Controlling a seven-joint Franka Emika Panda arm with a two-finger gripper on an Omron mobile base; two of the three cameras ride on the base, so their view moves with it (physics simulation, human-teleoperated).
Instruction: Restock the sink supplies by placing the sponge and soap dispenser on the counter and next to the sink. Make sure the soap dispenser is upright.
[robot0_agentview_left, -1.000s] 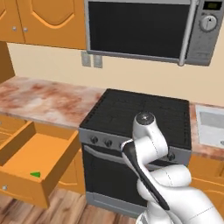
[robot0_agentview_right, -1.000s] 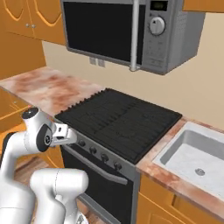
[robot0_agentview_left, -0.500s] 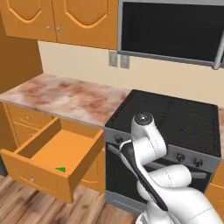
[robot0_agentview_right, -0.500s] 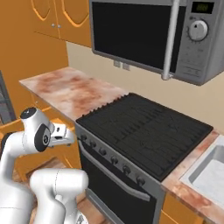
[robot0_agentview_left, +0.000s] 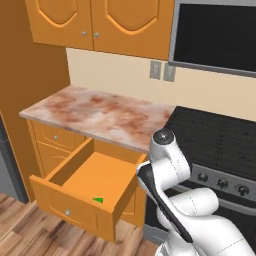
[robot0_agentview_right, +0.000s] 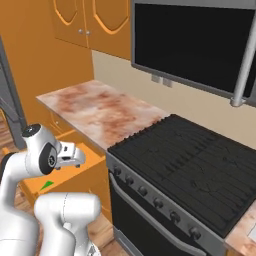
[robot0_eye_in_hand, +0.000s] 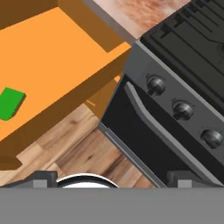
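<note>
The small flat bright green sponge (robot0_agentview_left: 98, 200) lies on the floor of an open orange wooden drawer (robot0_agentview_left: 67, 204), close to the drawer's front panel. The drawer is pulled out below the reddish-brown and cream marbled stone counter (robot0_agentview_left: 100, 113). In the hand view the sponge (robot0_eye_in_hand: 9, 103) is at the left side, flat on the orange bottom of the drawer (robot0_eye_in_hand: 83, 89), and nothing touches it. In the right base view a small part of the sponge (robot0_agentview_right: 47, 185) shows behind the white arm.

The two-finger gripper (robot0_eye_in_hand: 111, 176) is released: its two dark finger tips (robot0_eye_in_hand: 43, 176) stand far apart at the bottom of the hand view and there is nothing between them. It hangs over the wooden plank floor (robot0_eye_in_hand: 83, 148), in front of the black oven door (robot0_eye_in_hand: 144, 144) with its grey handle, well apart from the sponge. In the right base view the gripper (robot0_agentview_right: 75, 156) points toward the drawer (robot0_agentview_right: 35, 186).

Just beside the counter is the black stovetop (robot0_agentview_right: 195, 160) with a row of round dark knobs (robot0_eye_in_hand: 155, 85) below it. Orange wall cupboards (robot0_agentview_left: 100, 22) hang above the counter, and a black microwave (robot0_agentview_right: 195, 45) hangs above the stovetop.
</note>
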